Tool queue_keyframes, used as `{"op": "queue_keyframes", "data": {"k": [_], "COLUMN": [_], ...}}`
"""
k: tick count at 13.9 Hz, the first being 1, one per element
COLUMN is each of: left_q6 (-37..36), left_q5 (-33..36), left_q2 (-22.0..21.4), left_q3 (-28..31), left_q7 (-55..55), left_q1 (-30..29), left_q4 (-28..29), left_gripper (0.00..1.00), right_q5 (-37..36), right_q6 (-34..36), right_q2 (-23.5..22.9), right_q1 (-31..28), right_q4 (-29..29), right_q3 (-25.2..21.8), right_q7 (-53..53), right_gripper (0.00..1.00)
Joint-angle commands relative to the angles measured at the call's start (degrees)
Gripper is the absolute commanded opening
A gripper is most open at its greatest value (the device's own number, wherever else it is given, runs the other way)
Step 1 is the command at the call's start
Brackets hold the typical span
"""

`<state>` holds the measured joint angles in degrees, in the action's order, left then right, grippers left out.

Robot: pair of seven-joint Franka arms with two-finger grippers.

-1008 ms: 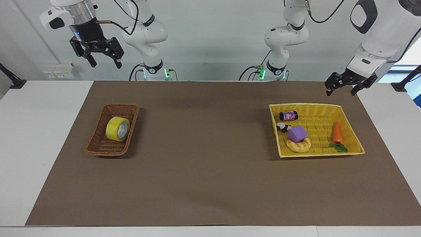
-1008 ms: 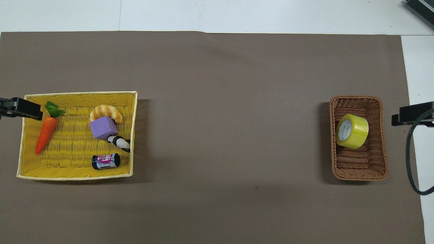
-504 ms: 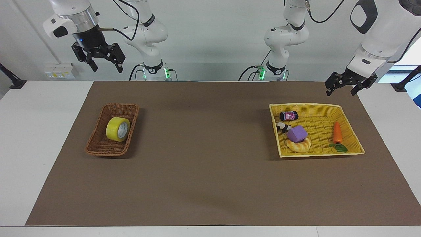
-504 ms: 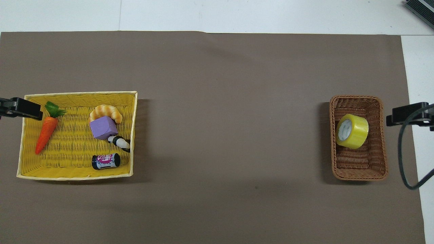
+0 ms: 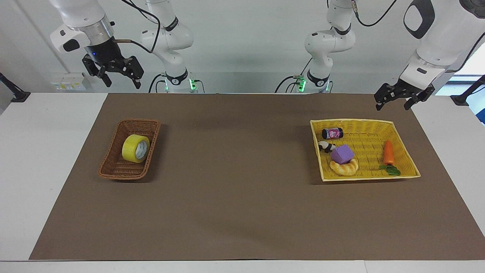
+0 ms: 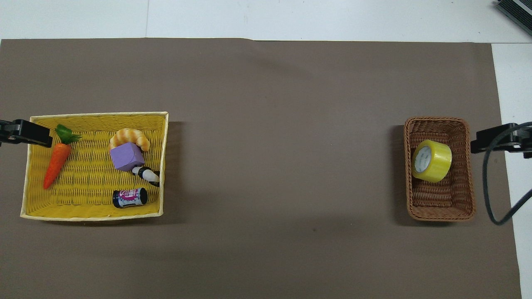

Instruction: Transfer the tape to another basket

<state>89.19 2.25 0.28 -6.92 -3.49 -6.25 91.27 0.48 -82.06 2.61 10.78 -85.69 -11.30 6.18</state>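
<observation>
The tape (image 5: pixel 135 148), a yellow roll with a white core, leans on its edge inside the dark-brown wicker basket (image 5: pixel 120 169) toward the right arm's end of the table. It also shows in the overhead view (image 6: pixel 432 160), in the basket (image 6: pixel 440 204). My right gripper (image 5: pixel 122 81) is open and empty. It hangs high over the mat's edge just outside that basket (image 6: pixel 490 139). My left gripper (image 5: pixel 392 106) is open and empty, and waits over the outer rim of the yellow basket (image 6: pixel 25 133).
The bright-yellow woven tray basket (image 5: pixel 363 178) toward the left arm's end holds a carrot (image 5: pixel 388 152), a purple block (image 5: pixel 342 154), a croissant toy (image 5: pixel 344 168), a small can (image 5: pixel 332 133) and a small black-and-white figure (image 5: pixel 326 146). A brown mat (image 5: pixel 235 170) covers the table.
My right gripper has drifted a little toward the brown basket while staying raised. The left arm, the tape and both baskets have not moved.
</observation>
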Motion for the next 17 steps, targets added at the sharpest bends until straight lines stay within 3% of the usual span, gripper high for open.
{"op": "queue_keyframes", "data": {"k": [1, 17], "left_q6": [-1.04, -1.04], "left_q5": [0.65, 0.65], "left_q2": [0.25, 0.25], "left_q3": [-0.38, -0.38], "left_q7": [-0.56, -0.56], "left_q1": [-0.52, -0.52], "left_q4": [-1.1, -1.18], "left_gripper": [1.0, 1.0], "right_q5": [-1.44, -2.24], "right_q6": [0.85, 0.68], "right_q2": [1.17, 2.4], "right_q1": [-0.58, -1.11], "right_q4": [0.18, -2.11], "right_q3": [0.14, -0.12], "right_q7": [-1.87, -3.72], "right_gripper": [1.0, 1.0]}}
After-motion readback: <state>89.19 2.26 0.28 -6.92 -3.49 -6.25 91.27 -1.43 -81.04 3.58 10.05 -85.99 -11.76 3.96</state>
